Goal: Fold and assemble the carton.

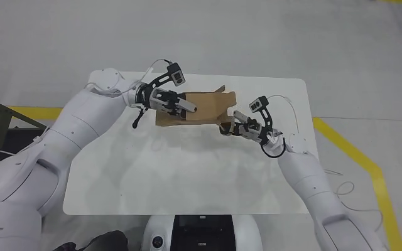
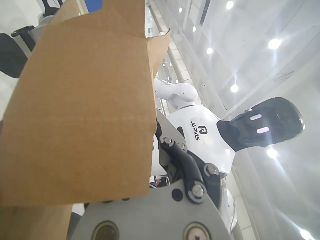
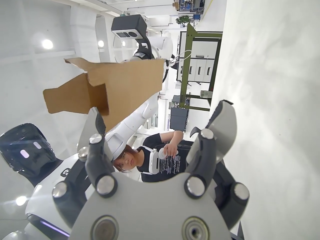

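I'm clamping the box (image 1: pixel 207 105) with the left gripper (image 1: pixel 191 108). The right gripper (image 3: pixel 160 108) is hovering, fingers apart, at its four o'clock.

One carton (image 1: pixel 204 113), one white table (image 1: pixel 188 182), two end effectors (image 1: pixel 187 107) (image 1: pixel 227 128).

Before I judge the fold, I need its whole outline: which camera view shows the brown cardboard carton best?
The right wrist view: the brown cardboard carton shows nearly whole, with its flaps outlined against the room. The top view shows it small, between both arms. The left wrist view shows one flat panel, close up.
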You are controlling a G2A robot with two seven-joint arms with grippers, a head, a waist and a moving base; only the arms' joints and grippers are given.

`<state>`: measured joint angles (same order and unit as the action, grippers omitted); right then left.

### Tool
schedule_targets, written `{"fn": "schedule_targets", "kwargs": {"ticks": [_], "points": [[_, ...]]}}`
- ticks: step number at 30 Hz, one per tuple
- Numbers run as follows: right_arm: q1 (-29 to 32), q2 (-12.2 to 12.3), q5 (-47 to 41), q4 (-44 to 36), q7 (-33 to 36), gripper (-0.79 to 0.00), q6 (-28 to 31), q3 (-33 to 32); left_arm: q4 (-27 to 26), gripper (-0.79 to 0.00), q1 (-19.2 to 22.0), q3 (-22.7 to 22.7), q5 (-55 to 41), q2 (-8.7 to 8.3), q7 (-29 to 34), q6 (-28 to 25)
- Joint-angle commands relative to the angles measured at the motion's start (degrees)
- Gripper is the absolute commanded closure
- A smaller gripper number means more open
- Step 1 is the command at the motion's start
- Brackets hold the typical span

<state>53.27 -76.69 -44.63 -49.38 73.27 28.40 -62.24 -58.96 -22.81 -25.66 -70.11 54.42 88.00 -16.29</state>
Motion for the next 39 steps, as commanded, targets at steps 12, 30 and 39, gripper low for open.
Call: {"fn": "schedule_targets", "kwargs": {"ticks": [12,30,39], "points": [[-0.72,-0.56,0.56,0.44,-0.74,-0.683,-0.55,0.92,-1.63,0.000,-0.69,-0.42,-1.73,0.24,0.00,0.01],[-0.83,-0.87,3.36,-4.06,-1.05,-0.668,-0.91,1.86,-0.37,0.000,1.38,4.47,-1.04,1.47,0.00,0.01],[-0.32,-0.99,6.90,-7.08,-2.97,-0.548,-2.14,3.26,0.10,0.000,2.28,5.27,-1.04,1.95,0.00,0.00]]}}
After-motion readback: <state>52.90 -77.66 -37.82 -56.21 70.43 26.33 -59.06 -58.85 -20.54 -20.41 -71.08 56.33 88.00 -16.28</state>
